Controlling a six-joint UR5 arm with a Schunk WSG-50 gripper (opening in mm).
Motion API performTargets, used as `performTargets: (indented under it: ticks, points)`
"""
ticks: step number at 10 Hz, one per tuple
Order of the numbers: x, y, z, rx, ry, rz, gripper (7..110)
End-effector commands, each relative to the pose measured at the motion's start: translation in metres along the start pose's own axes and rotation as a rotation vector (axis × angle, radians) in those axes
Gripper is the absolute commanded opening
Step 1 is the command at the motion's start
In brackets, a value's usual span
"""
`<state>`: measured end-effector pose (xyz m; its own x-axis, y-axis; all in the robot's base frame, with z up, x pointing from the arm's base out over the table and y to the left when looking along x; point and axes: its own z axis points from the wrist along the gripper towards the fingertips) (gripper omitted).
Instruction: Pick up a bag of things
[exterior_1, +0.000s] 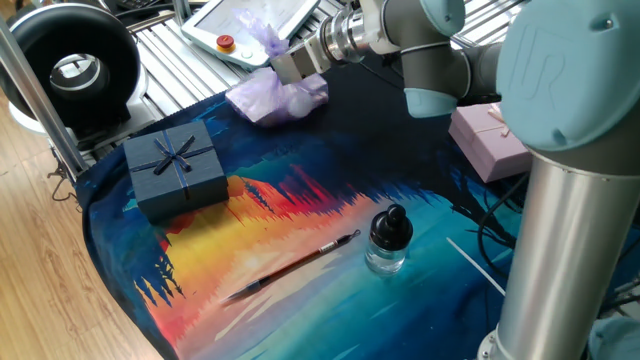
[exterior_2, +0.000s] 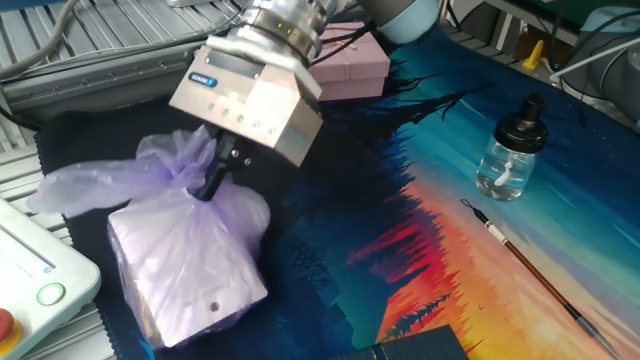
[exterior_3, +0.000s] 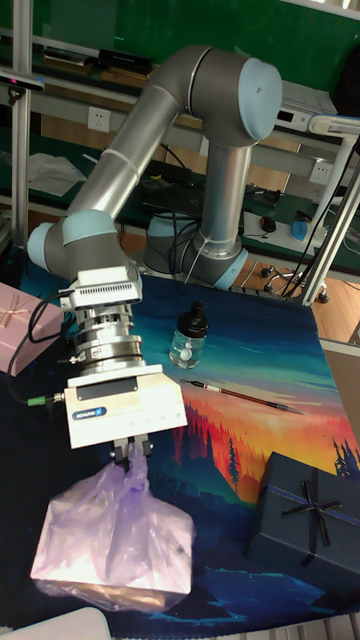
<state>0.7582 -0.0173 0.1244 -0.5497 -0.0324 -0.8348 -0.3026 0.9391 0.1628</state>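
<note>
Hanging over the desk's far corner, the gripper (exterior_2: 212, 182) pinches the twisted neck of the bag of things (exterior_2: 185, 262) — lilac plastic bunched between its fingers. Nearer lie the dark blue box (exterior_1: 175, 167), brush (exterior_1: 293, 262) and ink bottle (exterior_1: 387, 240); the pink box (exterior_2: 348, 65) sits beyond. Only the tall view shows the bag's underside — whether it clears the cloth, I cannot tell.

The bench (exterior_1: 110, 215) is covered with a bright cloth (exterior_1: 300, 220) painted like a sunset, orange and red with blue around it. On the left the floor (exterior_1: 40, 290) is pale wood. Far back in the tall view there is a green wall (exterior_3: 90, 25) and a long desk (exterior_3: 60, 130) with a white socket (exterior_3: 98, 118) on it. Metal posts (exterior_3: 20, 110) stand at the sides.
</note>
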Motion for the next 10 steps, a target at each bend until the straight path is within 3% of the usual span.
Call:
performTargets:
  ticks: [1, 6, 10]
  points:
    - [-0.010, 0.001, -0.014, 0.003, -0.011, 0.007, 7]
    - [-0.029, 0.025, -0.032, -0.061, -0.049, 0.018, 7]
    - [-0.060, 0.060, -0.045, -0.191, -0.158, 0.006, 7]
